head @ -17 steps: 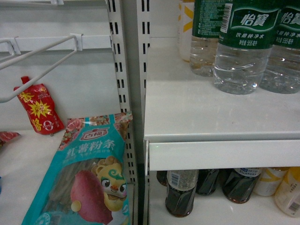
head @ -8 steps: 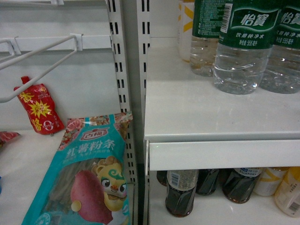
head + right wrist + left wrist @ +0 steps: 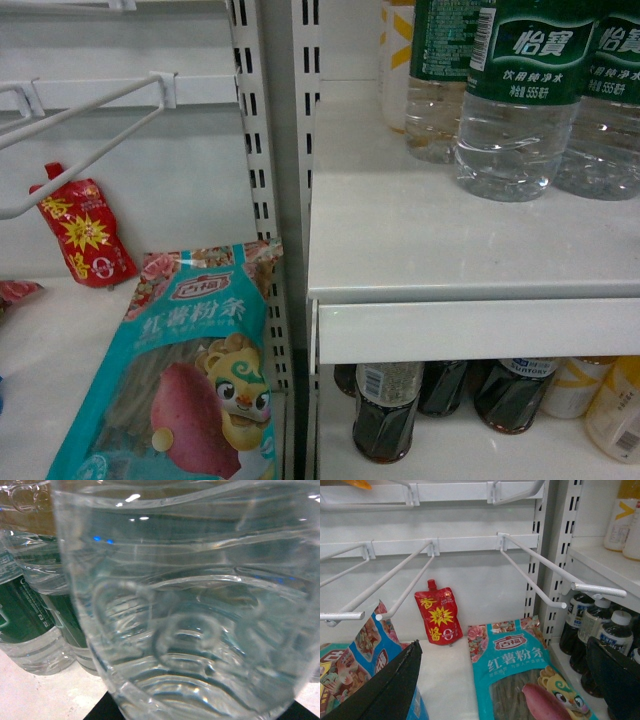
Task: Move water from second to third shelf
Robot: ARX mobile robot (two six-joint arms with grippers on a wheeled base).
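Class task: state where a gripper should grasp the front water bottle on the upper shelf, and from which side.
Grip the water bottle around its clear ribbed body below the green label, coming straight from the open shelf front: it stands upright, foremost, with neighbours behind and beside.

Left gripper [image 3: 505, 680] open wide, dark fingers [image 3: 385, 690] at lower frame corners, aimed level. Right gripper barely visible in own wrist view; state unclear. No arms in head view.

The water [image 3: 515, 100] — clear ribbed bottle, green label — stands upright on the white shelf.
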